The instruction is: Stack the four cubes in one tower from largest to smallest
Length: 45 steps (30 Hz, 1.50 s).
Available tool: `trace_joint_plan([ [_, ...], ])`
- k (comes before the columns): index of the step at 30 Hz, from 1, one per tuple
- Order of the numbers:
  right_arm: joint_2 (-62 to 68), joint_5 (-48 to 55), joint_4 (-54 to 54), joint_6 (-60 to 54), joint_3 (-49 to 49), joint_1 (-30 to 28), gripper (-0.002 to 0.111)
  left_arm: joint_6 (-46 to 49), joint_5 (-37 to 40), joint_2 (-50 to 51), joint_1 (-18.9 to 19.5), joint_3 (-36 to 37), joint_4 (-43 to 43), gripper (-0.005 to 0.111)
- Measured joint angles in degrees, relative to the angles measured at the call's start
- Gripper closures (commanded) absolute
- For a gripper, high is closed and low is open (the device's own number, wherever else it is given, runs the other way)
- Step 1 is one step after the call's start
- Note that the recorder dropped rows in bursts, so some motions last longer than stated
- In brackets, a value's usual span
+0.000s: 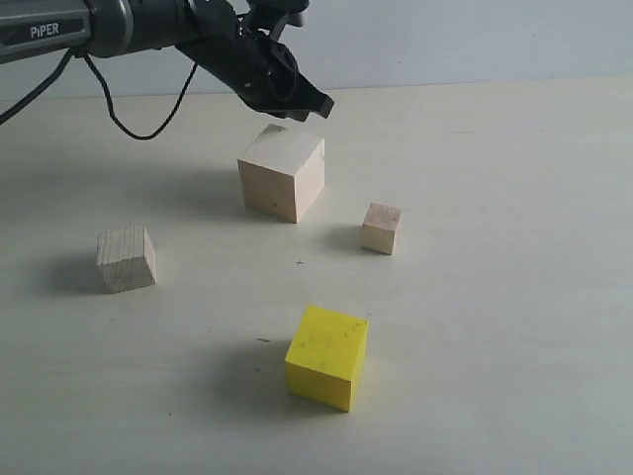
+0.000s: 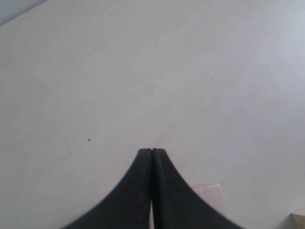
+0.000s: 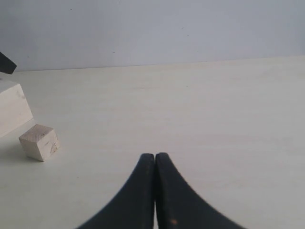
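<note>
White letters reading "PiPER" run along the grey sleeve of the left arm [image 1: 59, 32], the only writing I can make out. That arm reaches in from the upper left of the exterior view, angled downward. A black cable [image 1: 138, 129] sags beneath it. The left gripper [image 1: 318, 103] hangs just above the far side of the large cube [image 1: 282, 171], seemingly clear of the wood. Its black curved fingers [image 2: 143, 191] are pressed flat together with nothing between them. The right gripper [image 3: 155, 157] shows only in its own wrist view. It is high over bare table [image 1: 514, 297], its fingers likewise closed tight and empty. The table is smooth, matte and cream-coloured. All four cubes sit on it separately, none touching another. The large cube is pale bare wood with faint grain and crisp edges, and sits toward the back. The yellow cube [image 1: 327, 356] is painted bright and slightly scuffed, and stands nearest the camera. The medium cube [image 1: 126, 258], of streaky pale wood, sits well apart to the left. The small cube [image 1: 381, 229] rests near the large one's right side.
</note>
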Motion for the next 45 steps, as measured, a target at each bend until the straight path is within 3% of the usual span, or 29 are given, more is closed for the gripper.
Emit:
trace_joint_plan([
  [12, 0.00, 0.00, 0.00, 0.00, 0.00, 0.00, 0.108, 0.00, -0.31, 1.95, 0.00, 0.00, 0.15, 0.107],
  [24, 0.00, 0.00, 0.00, 0.00, 0.00, 0.00, 0.108, 0.00, 6.56, 1.95, 0.00, 0.09, -0.25, 0.107],
  [35, 0.00, 0.00, 0.00, 0.00, 0.00, 0.00, 0.108, -0.91, 8.64, -2.25, 0.00, 10.64, 0.11, 0.107],
  [45, 0.00, 0.00, 0.00, 0.00, 0.00, 0.00, 0.108, -0.40, 2.94, -12.44, 0.00, 20.50, 0.49, 0.107],
])
